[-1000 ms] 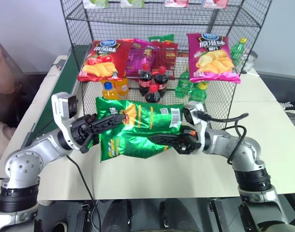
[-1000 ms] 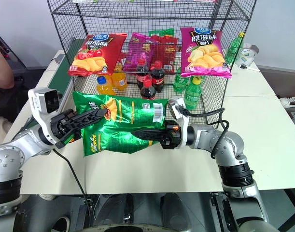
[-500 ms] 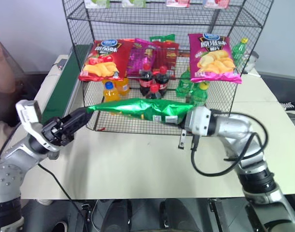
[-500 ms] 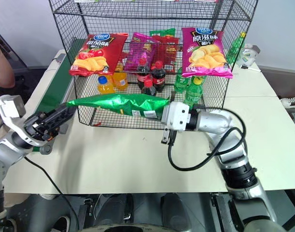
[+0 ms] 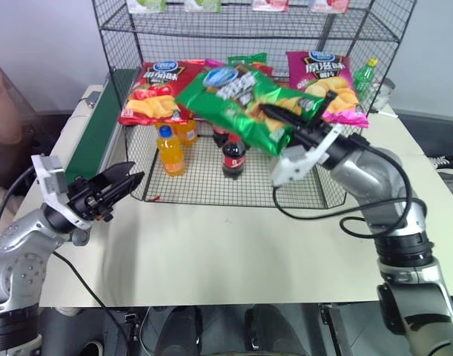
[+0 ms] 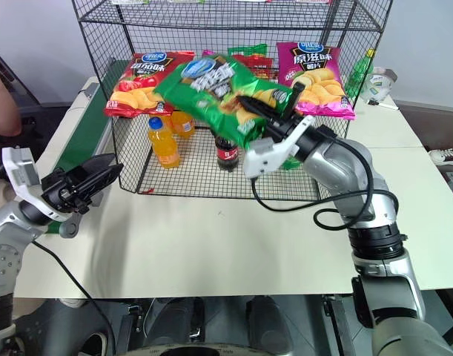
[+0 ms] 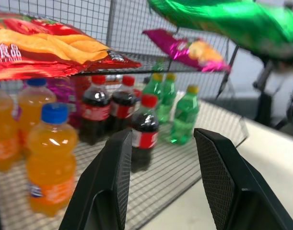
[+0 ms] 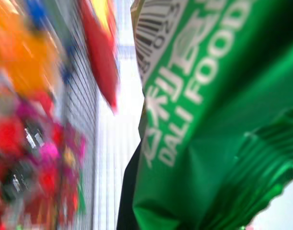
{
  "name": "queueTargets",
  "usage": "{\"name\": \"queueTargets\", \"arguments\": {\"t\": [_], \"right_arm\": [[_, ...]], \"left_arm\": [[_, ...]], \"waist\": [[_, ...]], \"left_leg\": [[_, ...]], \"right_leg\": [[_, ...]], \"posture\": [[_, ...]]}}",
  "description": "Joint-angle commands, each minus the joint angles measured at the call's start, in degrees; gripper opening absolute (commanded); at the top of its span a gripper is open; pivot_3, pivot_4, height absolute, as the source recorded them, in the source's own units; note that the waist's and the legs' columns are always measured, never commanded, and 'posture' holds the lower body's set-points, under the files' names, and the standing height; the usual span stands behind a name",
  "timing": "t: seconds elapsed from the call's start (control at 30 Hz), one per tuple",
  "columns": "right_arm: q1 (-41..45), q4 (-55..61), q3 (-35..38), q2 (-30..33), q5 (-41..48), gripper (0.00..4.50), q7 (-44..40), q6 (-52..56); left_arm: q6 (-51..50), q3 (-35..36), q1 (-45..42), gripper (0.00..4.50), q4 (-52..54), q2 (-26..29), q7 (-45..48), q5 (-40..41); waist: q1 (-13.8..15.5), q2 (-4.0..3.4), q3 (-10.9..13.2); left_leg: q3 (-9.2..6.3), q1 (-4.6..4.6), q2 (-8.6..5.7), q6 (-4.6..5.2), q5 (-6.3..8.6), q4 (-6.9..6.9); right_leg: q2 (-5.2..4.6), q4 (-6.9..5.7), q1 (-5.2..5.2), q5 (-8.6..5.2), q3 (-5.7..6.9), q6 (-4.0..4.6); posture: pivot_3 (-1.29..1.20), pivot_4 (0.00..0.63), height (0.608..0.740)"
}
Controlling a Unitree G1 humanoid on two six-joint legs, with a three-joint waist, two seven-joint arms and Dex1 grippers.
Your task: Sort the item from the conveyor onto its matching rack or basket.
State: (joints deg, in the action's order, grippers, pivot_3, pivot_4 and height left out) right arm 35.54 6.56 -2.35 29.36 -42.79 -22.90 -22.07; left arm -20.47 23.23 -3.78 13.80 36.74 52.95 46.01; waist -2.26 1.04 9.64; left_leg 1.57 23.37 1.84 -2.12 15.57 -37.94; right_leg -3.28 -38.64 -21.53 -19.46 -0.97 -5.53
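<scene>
While the right end effector [image 5: 304, 113] stays out of the way of nothing and simply grips, we see its two black fingers clamped together on the large glossy green potato-chip bag with a blue oval logo and pictured yellow chips [image 5: 241, 104], which hangs in the air in front of the middle tier of the tall black wire-mesh rack [image 5: 130, 26], tilted with its logo end toward our left and overlapping the bags lying there. On that tier we make out a red chip bag [image 5: 156, 93] on our left side and a magenta chip bag [image 5: 326, 74] on our right side. Beneath them, on the lowest mesh shelf, stand orange soda bottles [image 5: 170, 148], a dark cola bottle with a red cap [image 5: 233, 154] and green bottles [image 7: 184, 115]. Our left end effector [image 5: 121, 184] hovers empty above the pale worktop [image 5: 233, 252], just outside the rack's left corner, its fingers [image 7: 108, 187] parted with nothing between them. Along our left side runs the long narrow dark-green conveyor belt with pale side rails [image 5: 96, 130], and the green bag is well apart from it.
</scene>
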Motion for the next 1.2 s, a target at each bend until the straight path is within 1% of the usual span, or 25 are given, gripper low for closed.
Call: {"name": "queueTargets", "arguments": {"t": [0.03,0.17,0.37,0.63,0.87,1.03,1.07,1.1,1.2], "right_arm": [[2.59,-0.76,-0.76,-0.95,-4.02,0.00,2.02,7.78],[6.49,-5.71,-3.27,-2.27,-6.57,0.00,3.91,13.80],[11.61,-13.80,-6.44,-4.39,-6.70,0.00,6.54,19.31],[15.43,-21.08,-10.40,-6.35,-6.78,0.00,11.14,23.02],[17.34,-26.33,-11.63,-6.92,-5.69,0.00,15.85,24.64],[17.07,-27.18,-11.39,-8.54,-0.70,0.00,13.79,24.39],[17.28,-27.17,-11.53,-8.43,-0.50,0.64,13.98,24.26],[17.50,-27.19,-11.59,-8.43,0.11,0.80,13.85,24.02],[18.03,-25.92,-11.32,-9.58,3.22,2.20,13.56,22.75]], "left_arm": [[4.74,0.08,0.79,2.17,2.20,-0.37,0.06,-3.73],[6.92,0.64,-0.27,2.17,2.02,-2.37,-2.41,-4.73],[9.25,-0.16,0.17,2.17,2.60,-2.69,-3.27,-7.50],[11.95,0.18,-0.90,2.17,2.60,-4.10,-6.70,-9.63],[11.68,-0.92,-1.13,2.17,4.20,-4.23,-8.54,-10.45],[11.88,-1.57,-1.37,2.17,3.81,-4.37,-9.06,-10.68],[12.02,-1.76,-1.40,2.20,3.68,-4.37,-9.04,-10.84],[12.11,-1.88,-1.39,2.20,3.59,-4.40,-9.00,-10.88],[12.64,-2.29,-1.00,2.20,3.02,-4.78,-8.75,-11.08]], "waist": [[-0.14,0.00,0.00],[-0.16,-0.01,0.00],[-0.30,-0.01,0.01],[-0.30,-0.01,0.01],[-0.31,-0.01,0.01],[-0.38,-0.01,0.01],[-0.36,-0.01,0.00],[-0.36,-0.01,0.00],[-0.47,-0.01,0.00]], "left_leg": [[0.03,0.00,0.00,0.00,0.00,0.00],[0.04,0.00,-0.01,0.26,0.14,-0.02],[0.04,-0.01,-0.01,0.27,0.15,-0.02],[0.06,0.02,-0.02,0.27,0.15,-0.02],[0.09,0.03,-0.02,0.27,0.15,-0.02],[0.10,0.03,-0.01,0.27,0.14,-0.02],[0.10,0.03,-0.01,0.27,0.14,-0.02],[0.10,0.03,-0.01,0.27,0.14,-0.02],[0.10,0.02,-0.01,0.27,0.14,-0.03]], "right_leg": [[0.00,0.01,0.00,0.00,-0.03,0.00],[-0.03,-0.03,0.00,0.00,-0.04,-0.01],[-0.02,-0.13,-0.07,0.00,-0.05,-0.01],[-0.04,-0.21,-0.13,0.01,-0.06,-0.01],[-0.04,-0.30,-0.19,0.01,-0.09,-0.01],[-0.03,-0.33,-0.22,0.01,-0.11,-0.01],[-0.03,-0.35,-0.22,0.01,-0.12,-0.01],[-0.03,-0.36,-0.22,0.01,-0.11,-0.01],[-0.03,-0.37,-0.22,0.01,-0.12,-0.01]], "posture": [[0.00,0.150,0.739],[0.00,0.150,0.739],[0.00,0.150,0.739],[0.00,0.150,0.739],[0.00,0.150,0.739],[0.00,0.150,0.739],[0.00,0.150,0.739],[0.00,0.150,0.739],[0.00,0.150,0.739]]}}
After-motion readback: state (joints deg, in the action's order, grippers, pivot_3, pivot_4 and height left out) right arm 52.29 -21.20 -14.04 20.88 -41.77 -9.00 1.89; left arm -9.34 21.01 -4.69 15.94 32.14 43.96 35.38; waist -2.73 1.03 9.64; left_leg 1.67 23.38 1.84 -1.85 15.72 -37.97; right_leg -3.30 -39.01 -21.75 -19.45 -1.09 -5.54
